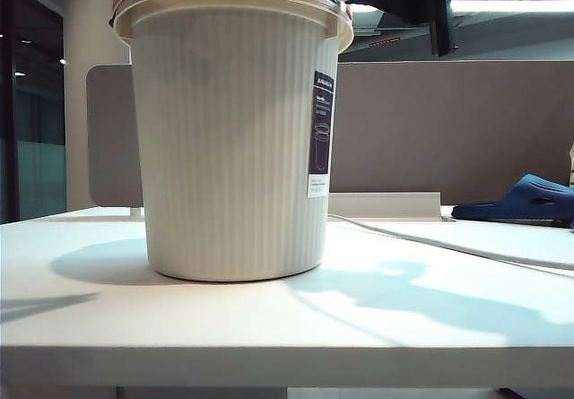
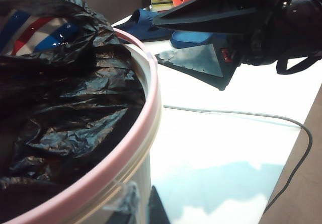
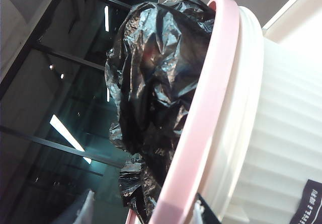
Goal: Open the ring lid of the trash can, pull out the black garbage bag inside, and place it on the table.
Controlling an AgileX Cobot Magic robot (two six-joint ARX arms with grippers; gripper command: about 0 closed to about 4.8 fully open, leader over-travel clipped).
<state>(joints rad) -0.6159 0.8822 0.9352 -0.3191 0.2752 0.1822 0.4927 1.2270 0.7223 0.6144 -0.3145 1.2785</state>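
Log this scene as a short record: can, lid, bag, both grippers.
trash can: upright on the table
ring lid: seated on the can's rim, not yet opened
black garbage bag: inside the can, bunched up above the rim
right gripper: open, beside the rim, holding nothing
left gripper: only what seems a dark tip shows by the can's wall; open or shut unclear

An office or lab floor, by the look of it: a grey partition screen (image 1: pixel 448 130) backs the white counter (image 1: pixel 269 327), long ceiling light strips (image 3: pixel 68 136) glow overhead (dark glass walling at the side), a cable (image 1: pixel 430 242) trails across.
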